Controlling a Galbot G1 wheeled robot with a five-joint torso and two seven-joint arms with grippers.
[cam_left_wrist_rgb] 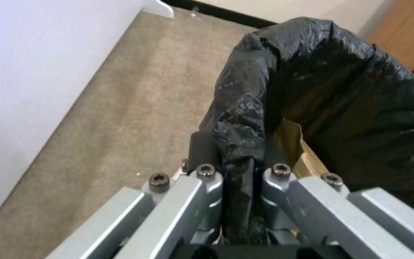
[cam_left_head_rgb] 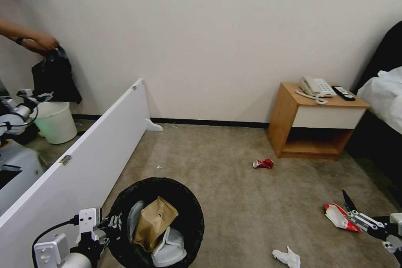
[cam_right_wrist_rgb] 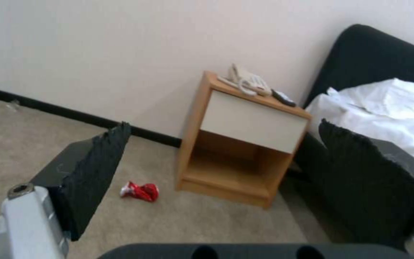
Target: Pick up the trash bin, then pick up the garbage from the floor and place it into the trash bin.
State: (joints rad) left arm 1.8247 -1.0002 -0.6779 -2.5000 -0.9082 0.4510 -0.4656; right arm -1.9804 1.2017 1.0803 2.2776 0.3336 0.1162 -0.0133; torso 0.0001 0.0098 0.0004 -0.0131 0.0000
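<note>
Beige carpet (cam_left_head_rgb: 251,201) spreads below. The black-lined bin (cam_left_head_rgb: 192,222) sits at seven o'clock, the left gripper (cam_left_wrist_rgb: 238,158) pinching its rim. The right gripper (cam_right_wrist_rgb: 221,180), spread wide, hovers at four o'clock beside a red-white packet (cam_left_head_rgb: 339,216); tissue (cam_left_head_rgb: 287,257) lies at five.

Open carpet (cam_left_head_rgb: 234,201) lies ahead of us, broad and unobstructed between the white panel (cam_left_head_rgb: 96,150) on our left and the wooden nightstand (cam_left_head_rgb: 314,121) on our right. We note three low items on it: a crushed red can (cam_left_head_rgb: 263,163) just before the nightstand, a red-white packet (cam_left_head_rgb: 340,217) beside our right gripper (cam_left_head_rgb: 351,209), and a crumpled tissue (cam_left_head_rgb: 288,257) near the lower edge. The panel walls off the left side. The trash bin (cam_left_head_rgb: 159,222), clamped at its rim by our left gripper (cam_left_wrist_rgb: 238,169), has a strip of carpet between it and the panel. The bed (cam_left_head_rgb: 383,104) closes the far right.
</note>
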